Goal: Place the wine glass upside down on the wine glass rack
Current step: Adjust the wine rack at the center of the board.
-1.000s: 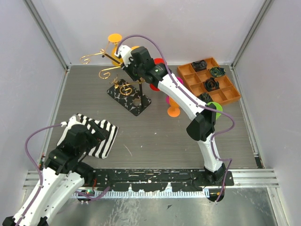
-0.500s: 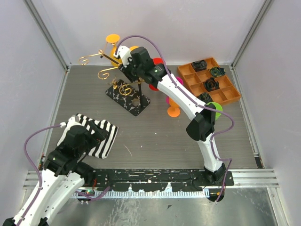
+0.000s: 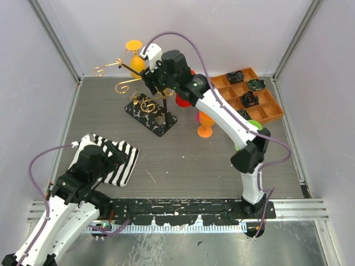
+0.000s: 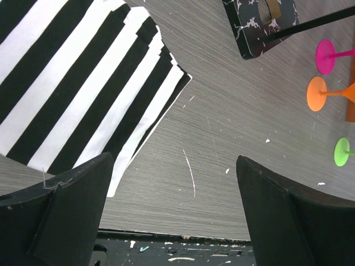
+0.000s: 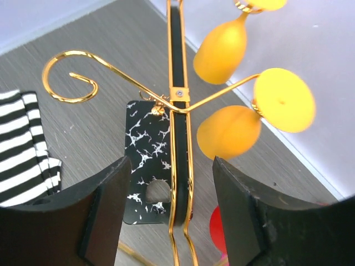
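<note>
Now that the right tool (image 5: 172, 166) has opened and backed off empty, the wine glass (image 5: 228, 131) hangs bowl-down on the wine glass rack (image 5: 178, 66) near the worktop's (image 3: 188, 160) far-left corner, so placement looks done; left tool (image 4: 175, 160) wide open, empty.

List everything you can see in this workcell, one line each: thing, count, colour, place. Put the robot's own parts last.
wine glass rack: one, gold with a black-and-white marbled base, far left-centre of the table
hung wine glasses: two, orange, upside down on the rack
table wine glasses: four, orange glass, pink glass, red glass, green glass, right of the rack
compartment tray: one, orange, far right
dark items: four, black, in tray compartments, kind unclear
striped cloth: one, black and white, near left
left tool: one, black, open, over the cloth's edge
right tool: one, black, open and empty, above the rack
</note>
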You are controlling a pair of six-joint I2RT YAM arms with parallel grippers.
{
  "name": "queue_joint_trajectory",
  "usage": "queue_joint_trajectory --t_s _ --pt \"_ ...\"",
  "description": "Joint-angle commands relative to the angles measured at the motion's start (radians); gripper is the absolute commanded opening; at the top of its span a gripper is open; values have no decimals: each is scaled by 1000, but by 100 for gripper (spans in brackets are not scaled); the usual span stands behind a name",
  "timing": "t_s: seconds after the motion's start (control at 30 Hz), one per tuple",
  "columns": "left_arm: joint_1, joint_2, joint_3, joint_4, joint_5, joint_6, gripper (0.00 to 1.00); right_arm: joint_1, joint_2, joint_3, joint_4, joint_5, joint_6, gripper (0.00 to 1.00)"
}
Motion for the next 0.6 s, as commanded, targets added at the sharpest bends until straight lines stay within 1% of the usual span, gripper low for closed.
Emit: queue_joint_trajectory --t_s 0.0,0.13,0.2,0.3,0.37,0.47,0.57 --pt "3 85 93 -6 3 67 98 8 -195 -65 72 130 72 69" --pt "4 204 172 -96 -19 66 98 8 -325 -222 74 207 140 75" --pt "2 254 210 -143 -44 46 98 7 -401 -326 73 291 190 78" --pt "4 310 251 -202 -87 21 98 7 -552 -525 77 393 317 90" --pt "2 334 258 -223 -104 18 98 7 -643 -648 71 401 386 92" --pt "2 353 269 -218 -96 42 98 6 -760 -805 34 405 500 100" --pt "4 349 287 -197 -96 82 98 6 -860 -936 -5 402 573 100"
